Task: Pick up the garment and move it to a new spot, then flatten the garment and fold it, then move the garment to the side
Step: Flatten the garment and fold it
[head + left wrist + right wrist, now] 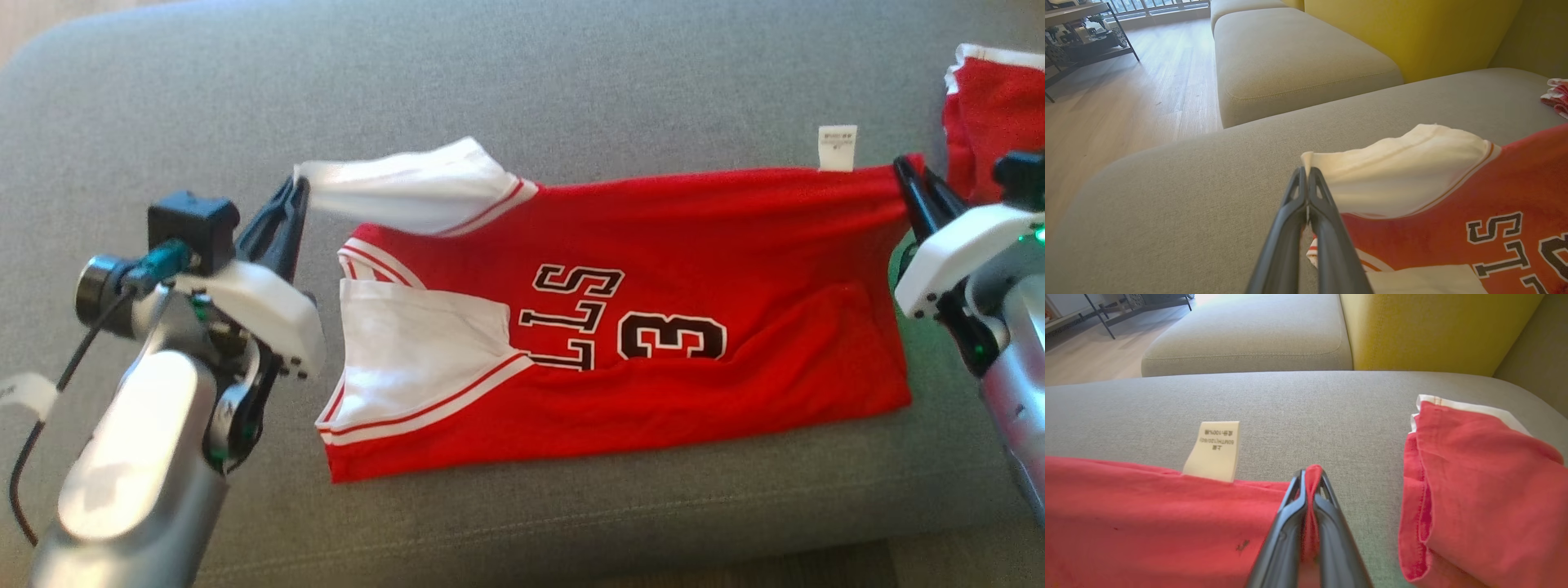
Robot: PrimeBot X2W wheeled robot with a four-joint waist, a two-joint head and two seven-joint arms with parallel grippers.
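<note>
L claw (298, 192) clenched on jersey (694, 245) white sleeve tip, R claw (904, 171) clenched on its red hem corner; jersey spread on grey cushion (571, 82). Lettering partly hidden by sleeve. 2nd red garment (992, 106) cut off at rt edge. 2 garments, 1 tag (838, 147).

Living room, grey sofa (1298, 61), wooden floor (1147, 85)

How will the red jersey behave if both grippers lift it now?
Probably floppy: the jersey drapes and wrinkles between the left gripper and right gripper. Likely light, being thin cloth. The unpinched near edge would probably hang down.
</note>
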